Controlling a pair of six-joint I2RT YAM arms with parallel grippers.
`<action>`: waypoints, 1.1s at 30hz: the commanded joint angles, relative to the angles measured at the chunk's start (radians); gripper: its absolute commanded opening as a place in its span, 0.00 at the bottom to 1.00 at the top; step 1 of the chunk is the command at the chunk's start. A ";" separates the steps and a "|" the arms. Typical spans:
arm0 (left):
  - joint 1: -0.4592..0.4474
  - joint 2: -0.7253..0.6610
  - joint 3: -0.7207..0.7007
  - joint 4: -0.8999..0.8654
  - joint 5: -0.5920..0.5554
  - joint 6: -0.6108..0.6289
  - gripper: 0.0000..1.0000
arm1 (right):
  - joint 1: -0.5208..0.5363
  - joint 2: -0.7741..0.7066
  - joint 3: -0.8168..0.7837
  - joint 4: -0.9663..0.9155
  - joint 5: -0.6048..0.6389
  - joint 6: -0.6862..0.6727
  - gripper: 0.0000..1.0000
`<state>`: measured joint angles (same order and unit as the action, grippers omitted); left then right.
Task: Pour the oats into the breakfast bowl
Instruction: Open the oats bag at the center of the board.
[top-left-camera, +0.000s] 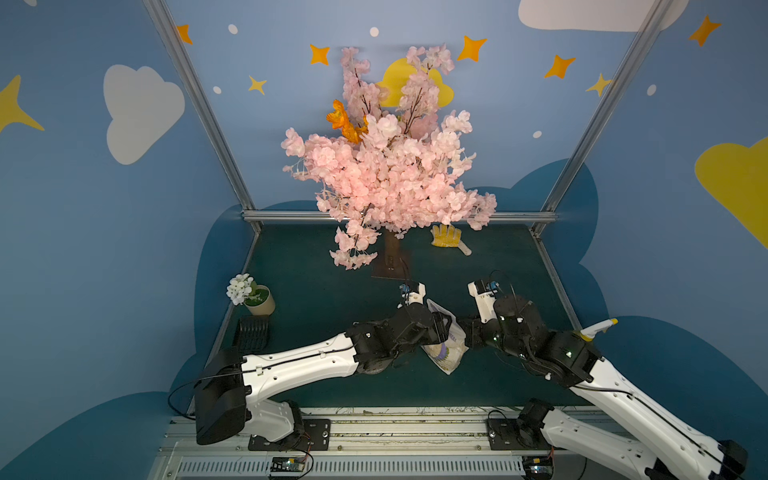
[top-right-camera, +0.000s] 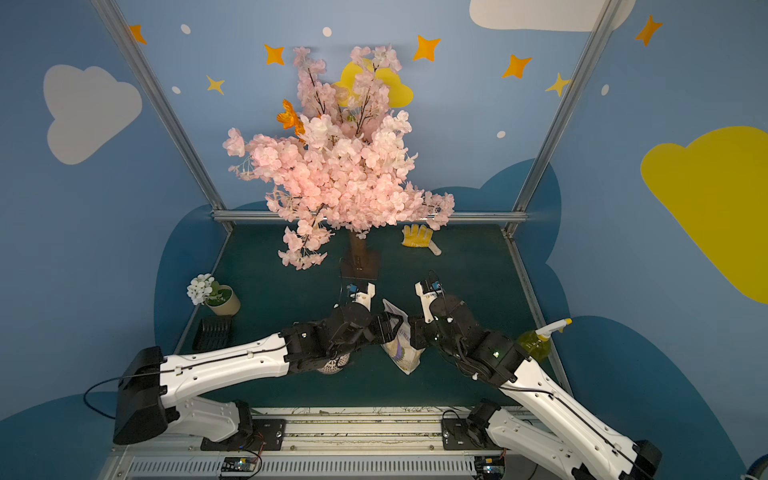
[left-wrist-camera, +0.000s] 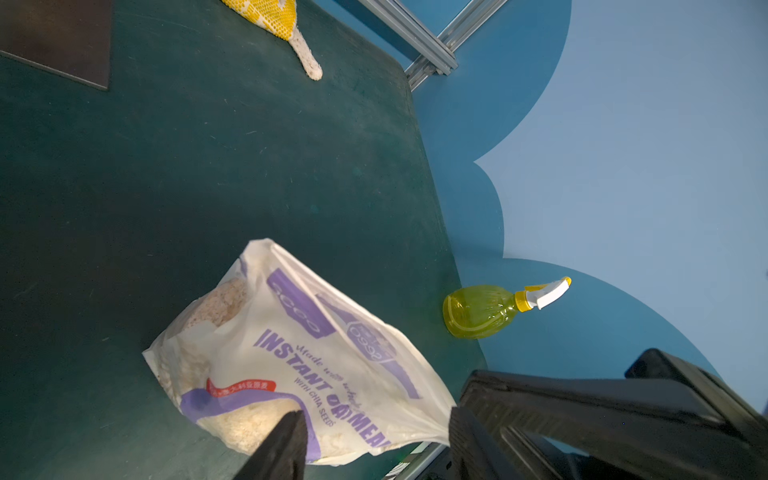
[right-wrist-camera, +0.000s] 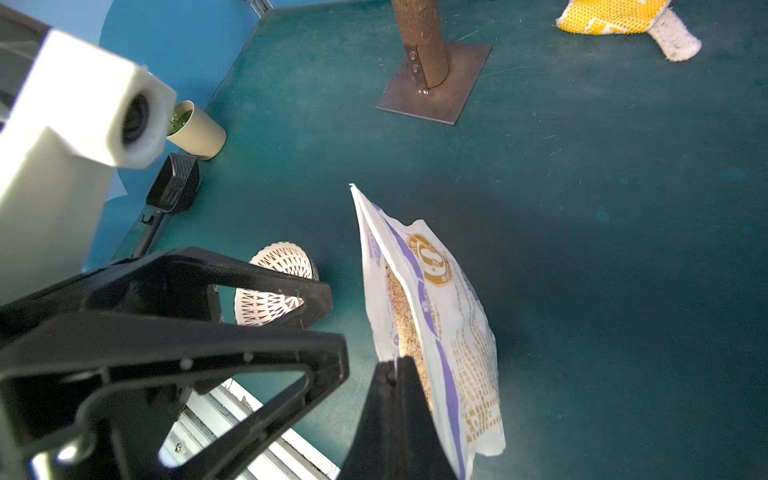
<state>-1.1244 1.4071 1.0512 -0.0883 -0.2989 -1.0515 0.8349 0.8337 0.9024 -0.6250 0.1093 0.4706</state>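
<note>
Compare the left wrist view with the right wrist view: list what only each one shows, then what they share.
Only the left wrist view: the yellow-green spray bottle and the purple INSTANT OATMEAL print on the oats bag.
Only the right wrist view: the breakfast bowl, the beige flowerpot, a black scoop near it, and the tree trunk.
Both: the oats bag, the yellow glove and the green table.
</note>
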 joint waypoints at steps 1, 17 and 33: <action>0.006 0.011 0.026 -0.018 -0.034 0.001 0.58 | 0.004 -0.022 -0.018 0.015 0.024 -0.014 0.00; 0.008 0.028 0.039 -0.031 -0.042 0.000 0.57 | -0.005 0.050 -0.021 0.002 0.049 -0.054 0.25; 0.008 0.029 0.040 -0.030 -0.033 0.001 0.56 | -0.036 0.039 -0.027 0.018 0.041 -0.040 0.26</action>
<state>-1.1210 1.4288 1.0580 -0.1078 -0.3302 -1.0557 0.8066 0.8749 0.8803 -0.6239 0.1421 0.4274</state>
